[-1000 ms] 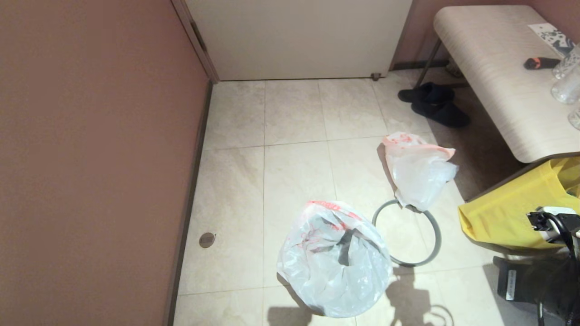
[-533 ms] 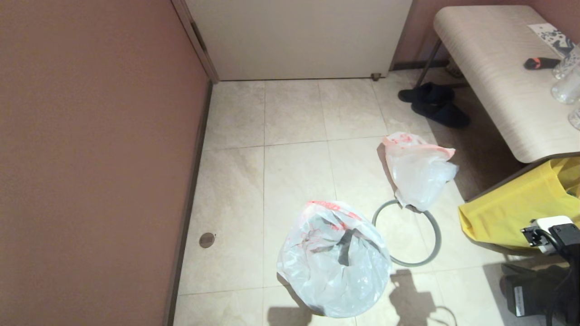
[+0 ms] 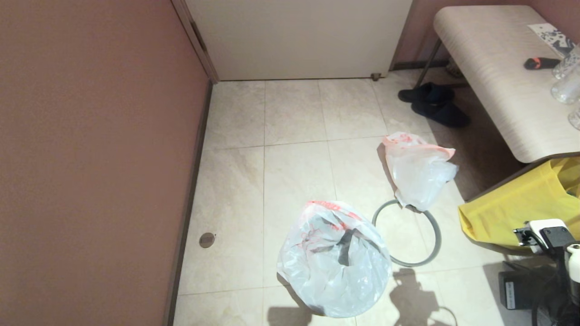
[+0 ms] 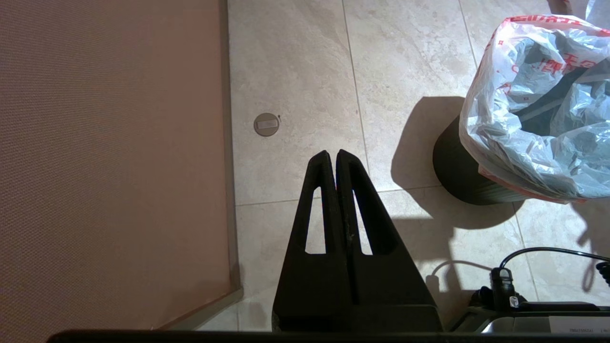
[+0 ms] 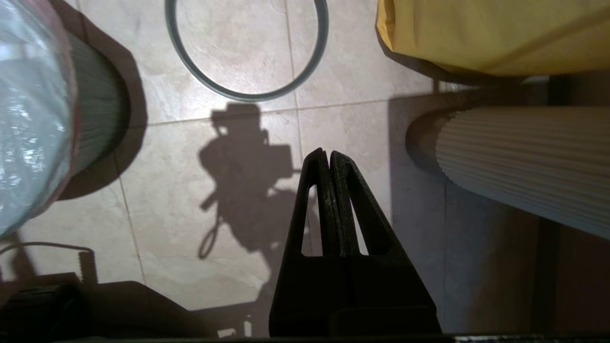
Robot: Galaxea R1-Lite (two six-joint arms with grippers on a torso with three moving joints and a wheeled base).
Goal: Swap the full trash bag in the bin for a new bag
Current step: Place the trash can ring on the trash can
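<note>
A lived-in room, likely a home or hotel entryway: beige floor tiles (image 3: 294, 172), a white door (image 3: 299, 38) in mauve walls (image 3: 90, 149), dark slippers (image 3: 432, 104) by a pale counter (image 3: 498, 77) bearing glasses (image 3: 566, 83), and a yellow bag (image 3: 512, 208).

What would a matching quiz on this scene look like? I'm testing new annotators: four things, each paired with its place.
Things:
1. hoop
2. new bag
3. slippers
4. yellow bag

Places:
A. under the bench's near end
B. flat on the floor beside the bin
C. on the floor by the bench leg
D. on the tiles, its lower end over the hoop

Pairs: 1-B, 2-D, 3-C, 4-A
</note>
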